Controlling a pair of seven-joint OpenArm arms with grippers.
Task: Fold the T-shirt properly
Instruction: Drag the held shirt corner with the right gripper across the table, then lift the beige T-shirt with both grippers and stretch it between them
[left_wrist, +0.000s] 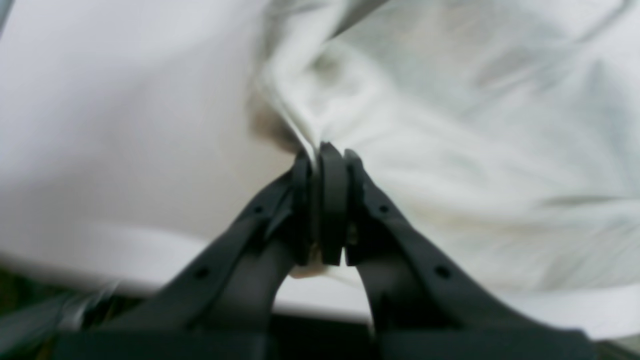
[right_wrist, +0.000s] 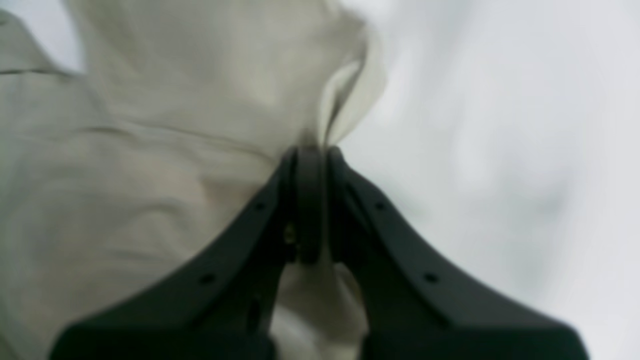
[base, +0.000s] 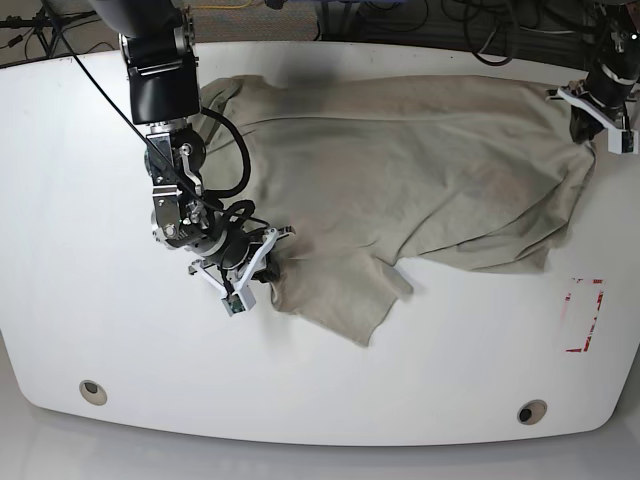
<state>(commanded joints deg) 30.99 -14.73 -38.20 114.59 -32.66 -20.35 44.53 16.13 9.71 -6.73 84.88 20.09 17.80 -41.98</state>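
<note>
The T-shirt (base: 400, 170), light khaki and wrinkled, lies spread across the back half of the white table, and a sleeve (base: 350, 300) hangs toward the front. My right gripper (base: 268, 266) is at the shirt's left front edge. In the right wrist view it (right_wrist: 311, 150) is shut on a bunched fold of the T-shirt (right_wrist: 150, 150). My left gripper (base: 582, 128) is at the shirt's far right back corner. In the left wrist view it (left_wrist: 322, 150) is shut on a pinch of the T-shirt (left_wrist: 450, 150), just above the table.
The white table (base: 80, 250) has two round holes near its front edge, one on the left (base: 92, 391) and one on the right (base: 531, 411). A red taped rectangle (base: 583, 315) is at the right. Cables (base: 480, 25) lie behind the table's back edge.
</note>
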